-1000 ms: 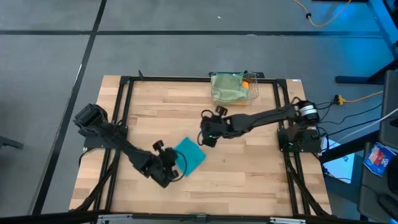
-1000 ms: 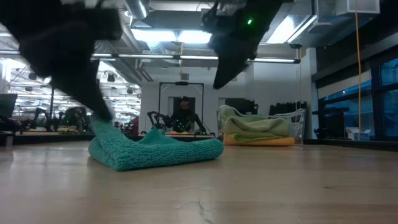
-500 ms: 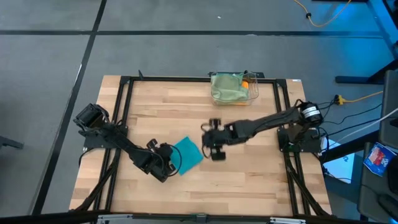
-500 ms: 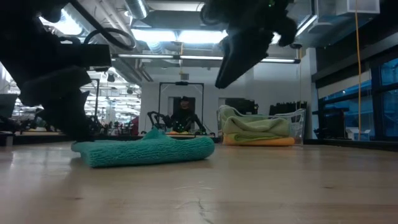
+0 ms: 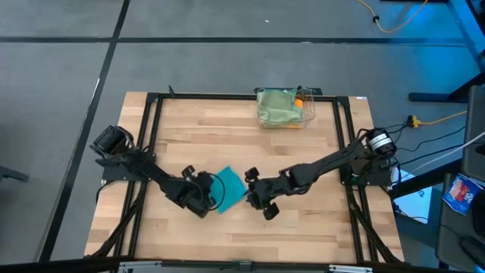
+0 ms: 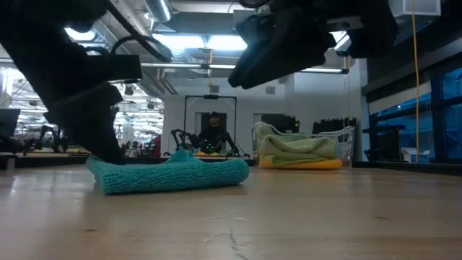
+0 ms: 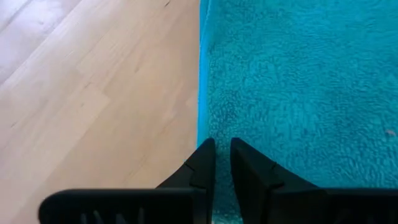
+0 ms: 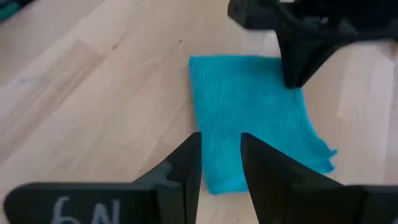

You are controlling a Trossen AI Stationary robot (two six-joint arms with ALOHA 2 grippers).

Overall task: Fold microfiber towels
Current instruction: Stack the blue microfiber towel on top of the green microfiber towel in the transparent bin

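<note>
The teal towel (image 5: 229,189) lies folded on the wooden table, thick and flat in the low view (image 6: 173,175). My left gripper (image 5: 212,199) is down at the towel's left end (image 6: 108,155), shut on it. My right gripper (image 5: 248,193) hangs open above the table just right of the towel, clear of it in the low view (image 6: 237,76), with nothing between its fingers (image 8: 221,155). Green and orange towels sit heaped in the clear bin (image 5: 284,108) at the far edge. My left gripper has its nearly shut fingertips (image 7: 202,162) on the teal towel right beside its straight edge (image 7: 202,124). The fingers slant down from the table's left. How many layers sit between them is hidden by the fingertips. The towel lies flat on the table.
The clear bin (image 6: 303,148) with the heaped towels stands at the far edge, right of centre. Bare wood stretches near and far of the teal towel. The black frame (image 5: 151,136) runs along the table's sides.
My left gripper has sunk and laid the towel's raised left end flat on the table, staying shut. My right gripper has come toward the table's near edge, rolled its wrist, and now hangs just right of the towel.
</note>
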